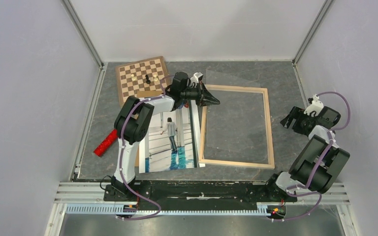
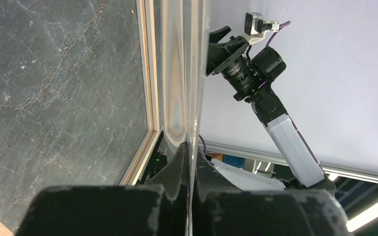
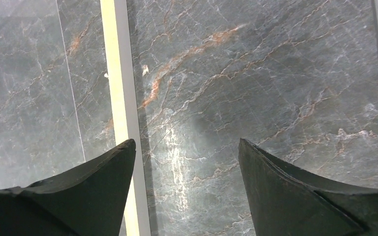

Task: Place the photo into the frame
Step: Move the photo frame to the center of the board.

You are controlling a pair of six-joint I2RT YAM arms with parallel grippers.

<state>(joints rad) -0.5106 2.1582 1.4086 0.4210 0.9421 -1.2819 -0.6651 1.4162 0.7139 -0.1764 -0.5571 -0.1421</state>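
Note:
The photo [image 1: 172, 142] lies flat, left of the frame. My left gripper [image 1: 215, 102] is shut on the edge of a clear sheet. In the left wrist view the clear sheet runs edge-on out of the closed jaws, with my left gripper [image 2: 189, 147] pinching it. The frame [image 1: 268, 128] lies flat on the grey table in the middle, its inside showing bare table. Its bar shows in the left wrist view [image 2: 145, 73] and the right wrist view [image 3: 120, 73]. My right gripper [image 1: 286, 120] is open and empty just right of the frame, over bare table [image 3: 187, 147].
A checkered chessboard [image 1: 142, 78] with a few pieces sits at the far left. A red stick [image 1: 106, 142] lies at the left wall. A brown board [image 1: 137, 158] peeks out under the photo. The faint clear sheet [image 1: 236, 78] reaches over the frame, past its far side.

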